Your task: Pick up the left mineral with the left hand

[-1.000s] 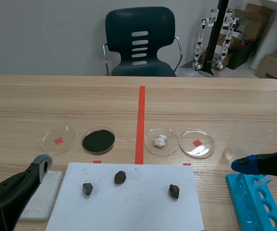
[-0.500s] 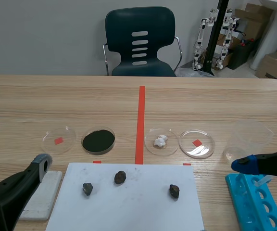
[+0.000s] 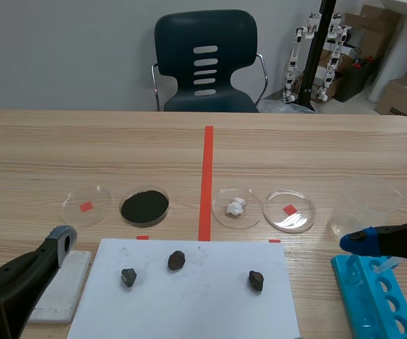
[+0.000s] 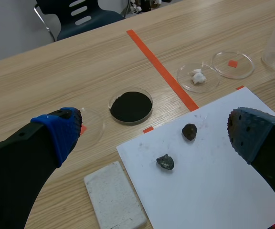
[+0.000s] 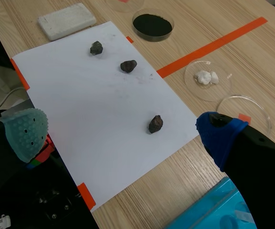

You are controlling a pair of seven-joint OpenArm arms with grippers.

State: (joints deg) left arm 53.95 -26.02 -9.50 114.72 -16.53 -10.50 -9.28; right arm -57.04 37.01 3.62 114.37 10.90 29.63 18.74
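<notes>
Three dark minerals lie on a white paper sheet [image 3: 189, 304]. The left mineral [image 3: 128, 277] [image 4: 165, 162] [image 5: 96, 47] is a small grey-black lump near the sheet's left side. The middle mineral [image 3: 176, 260] [image 4: 189, 131] lies just right of it and farther back, and the right mineral [image 3: 256, 281] [image 5: 155, 123] lies apart. My left gripper [image 3: 21, 213] [image 4: 152, 131] hangs open above the table's left front, with the left mineral ahead and below between its spread fingers, untouched. My right gripper [image 5: 121, 130] is open and holds nothing; its blue fingertip [image 3: 359, 241] shows at the right.
Behind the sheet stand four petri dishes: an empty one [image 3: 85, 206], one with black powder [image 3: 145, 206], one with white lumps [image 3: 237, 207], another empty one [image 3: 290, 210]. A white block [image 3: 62, 286] lies left of the sheet. A clear beaker [image 3: 362, 205] and blue tube rack [image 3: 373, 300] are at the right.
</notes>
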